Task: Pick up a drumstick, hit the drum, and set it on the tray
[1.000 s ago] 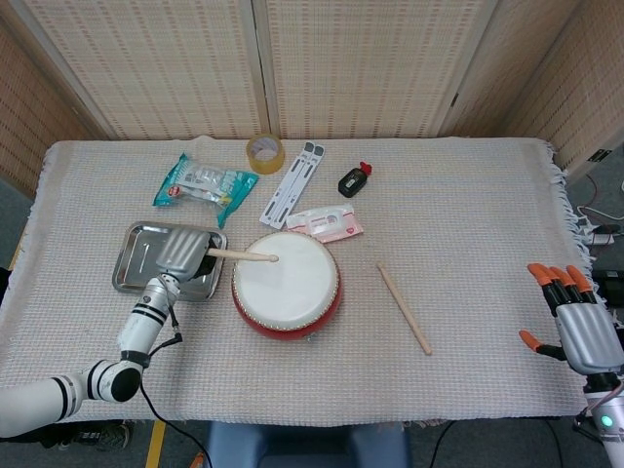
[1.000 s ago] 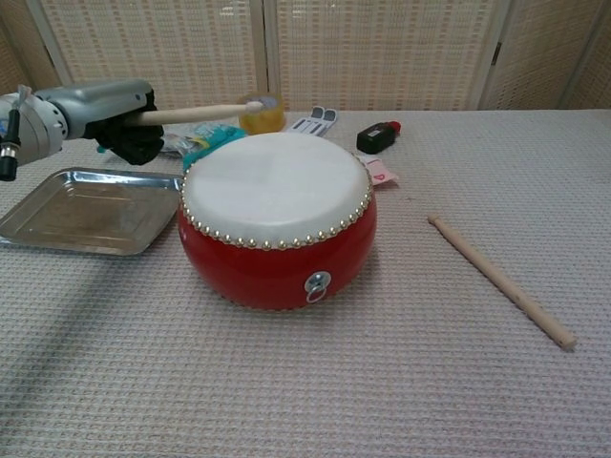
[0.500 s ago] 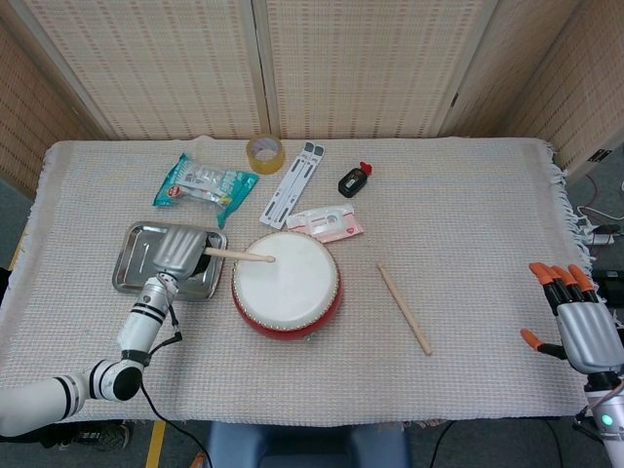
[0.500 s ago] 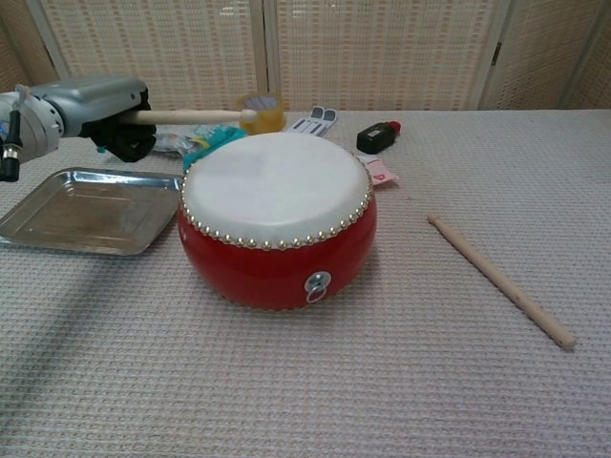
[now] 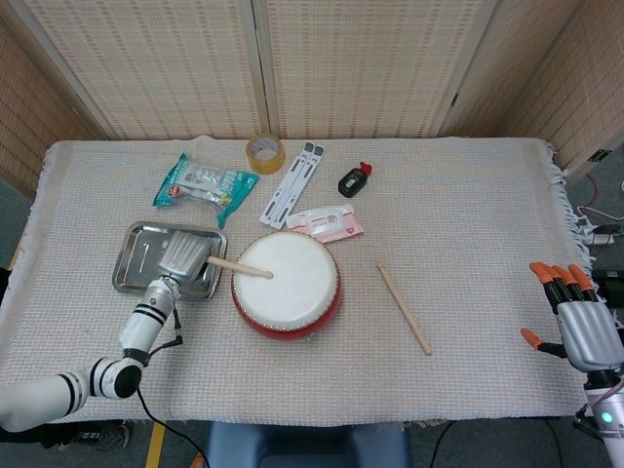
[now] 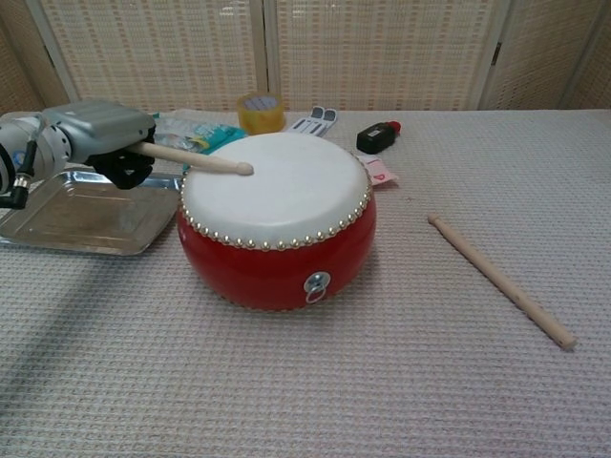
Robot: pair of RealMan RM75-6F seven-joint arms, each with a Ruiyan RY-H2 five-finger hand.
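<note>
Woven cloth covers the table, where the left hand [image 6: 95, 134] grips a drumstick [image 6: 196, 160] whose tip has dropped onto the drum [image 6: 277, 224] skin — a strike landing; the tray [image 6: 57, 224] waits beside it. Right hand [image 5: 585, 327] hangs open, far off.

On your table: two drumsticks, one held [image 5: 240, 266] over the skin and one lying loose [image 5: 404, 309]; one red drum [image 5: 287, 285]; one metal tray [image 5: 135, 250]; one tape roll [image 5: 264, 152]; one teal packet [image 5: 205, 181]; one white folding stand [image 5: 292, 182]; one pink-edged card [image 5: 327, 223]; one small black bottle [image 5: 353, 179].
</note>
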